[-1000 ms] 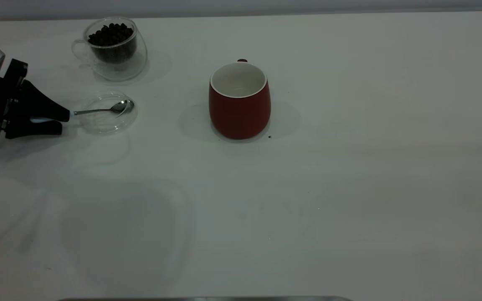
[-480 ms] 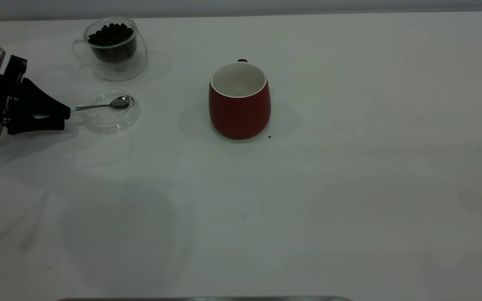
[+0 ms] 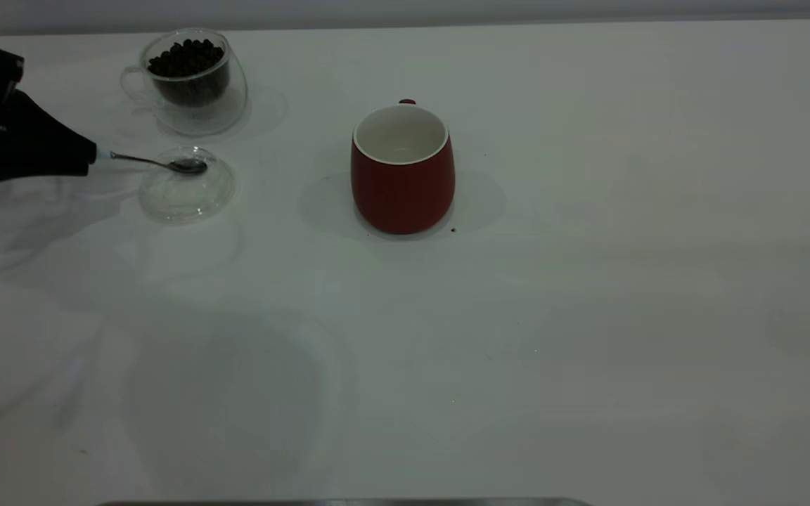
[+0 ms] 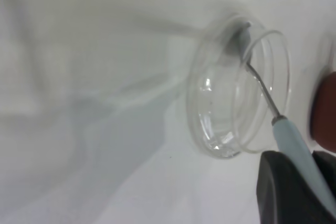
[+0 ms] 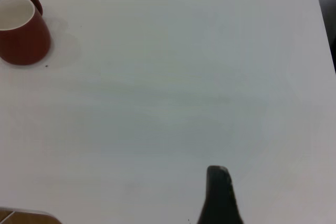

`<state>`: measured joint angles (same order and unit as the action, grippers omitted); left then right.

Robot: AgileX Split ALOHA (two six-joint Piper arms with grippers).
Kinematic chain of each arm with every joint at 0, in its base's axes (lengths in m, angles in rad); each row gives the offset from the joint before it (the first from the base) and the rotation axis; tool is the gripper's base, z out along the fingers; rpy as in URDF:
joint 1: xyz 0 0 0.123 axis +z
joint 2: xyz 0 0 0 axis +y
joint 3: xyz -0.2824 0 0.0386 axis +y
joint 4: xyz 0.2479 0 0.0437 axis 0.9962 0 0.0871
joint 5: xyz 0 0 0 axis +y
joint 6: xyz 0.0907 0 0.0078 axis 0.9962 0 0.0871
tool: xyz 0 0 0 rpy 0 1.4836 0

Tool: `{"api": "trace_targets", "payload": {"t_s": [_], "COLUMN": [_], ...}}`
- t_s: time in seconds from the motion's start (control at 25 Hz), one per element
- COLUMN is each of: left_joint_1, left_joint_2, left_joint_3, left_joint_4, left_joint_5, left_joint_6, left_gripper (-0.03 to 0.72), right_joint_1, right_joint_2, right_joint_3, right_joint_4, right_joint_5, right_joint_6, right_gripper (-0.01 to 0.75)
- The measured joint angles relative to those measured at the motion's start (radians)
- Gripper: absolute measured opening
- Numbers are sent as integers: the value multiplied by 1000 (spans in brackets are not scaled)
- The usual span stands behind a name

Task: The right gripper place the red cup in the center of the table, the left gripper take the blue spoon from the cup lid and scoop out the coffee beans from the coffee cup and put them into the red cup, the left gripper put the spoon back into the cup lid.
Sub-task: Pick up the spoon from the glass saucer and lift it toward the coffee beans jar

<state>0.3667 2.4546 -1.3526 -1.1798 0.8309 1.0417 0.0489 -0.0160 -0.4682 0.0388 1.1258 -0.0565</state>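
**Left tool grips the spoon over the lid**

The white desk (image 3: pixel 588 316) carries the red cup (image 3: pixel 403 179) near its middle, upright and empty. At the far left corner stands the coffee cup (image 3: pixel 190 81), holding the coffee beans (image 3: pixel 185 60). Just in front of it lies the cup lid (image 3: pixel 187 186). The left tool (image 3: pixel 88 160) is closed on the blue spoon (image 3: pixel 159 164) by its handle, the bowl over the lid. Of the right tool (image 5: pixel 218 198) only one finger shows, well apart from the red cup; its opening cannot be told.

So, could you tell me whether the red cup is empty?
Empty: the red cup shows only bare white inside, with no beans.
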Motion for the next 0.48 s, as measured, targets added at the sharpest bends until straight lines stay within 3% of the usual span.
{"api": "trace_targets", "payload": {"t_s": [0.48], "left_joint_1": [0], "left_joint_2": [-45], "left_joint_3": [0], "left_joint_4": [32], "left_joint_5": [64], "left_joint_6": [0], "left_gripper": [119], "right_joint_1": [0], "right_joint_2": [0], "right_joint_3": [0], "right_joint_4": [0], "right_joint_5": [0], "right_joint_6": [0], "right_gripper": [586]}}
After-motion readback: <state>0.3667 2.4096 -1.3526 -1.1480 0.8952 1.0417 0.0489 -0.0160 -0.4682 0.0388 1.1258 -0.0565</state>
